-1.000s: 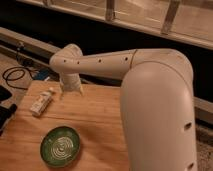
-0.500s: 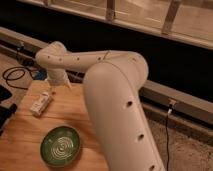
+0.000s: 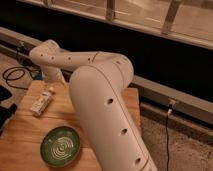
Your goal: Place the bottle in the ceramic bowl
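One high view, behind arm (image 3: 102, 87), facing table (image 3: 20, 137)

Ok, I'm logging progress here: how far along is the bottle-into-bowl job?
Done: nothing yet; the bowl is empty. In hand: the gripper hangs high over the far end of the bottle, which lies flat on the table, not lifted. Left: grasp the bottle, lift it, carry it to the bowl near the front edge, and release.
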### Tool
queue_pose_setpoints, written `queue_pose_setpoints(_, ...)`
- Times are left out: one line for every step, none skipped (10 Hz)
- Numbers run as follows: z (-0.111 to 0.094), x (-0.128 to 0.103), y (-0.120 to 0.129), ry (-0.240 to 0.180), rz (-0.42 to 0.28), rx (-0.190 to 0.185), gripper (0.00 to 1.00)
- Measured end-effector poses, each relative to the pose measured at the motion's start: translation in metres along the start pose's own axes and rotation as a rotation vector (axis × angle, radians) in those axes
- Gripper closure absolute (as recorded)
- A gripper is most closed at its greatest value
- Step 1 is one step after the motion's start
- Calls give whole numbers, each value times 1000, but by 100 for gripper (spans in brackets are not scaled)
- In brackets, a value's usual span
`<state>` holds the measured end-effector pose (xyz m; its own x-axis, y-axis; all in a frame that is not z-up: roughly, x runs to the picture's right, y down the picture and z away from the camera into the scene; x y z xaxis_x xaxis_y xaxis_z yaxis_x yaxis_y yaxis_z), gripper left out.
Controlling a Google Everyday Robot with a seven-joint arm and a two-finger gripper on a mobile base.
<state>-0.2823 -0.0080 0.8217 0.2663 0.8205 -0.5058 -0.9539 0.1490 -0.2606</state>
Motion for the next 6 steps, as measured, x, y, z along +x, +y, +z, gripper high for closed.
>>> queue_pose_setpoints(1,8,-5,2,24,-5,35)
queue_pose_setpoints(0,18,-12,-2,43,-11,35)
queue_pose_setpoints(-1,23,-19,-7,46,-15,35)
queue_pose_setpoints(0,27,-11,-10,19,-35,35)
queue_pose_setpoints(1,23,1,-15,-6,-45,35)
queue_pose_setpoints(2,19,14,-19,-27,-55,35)
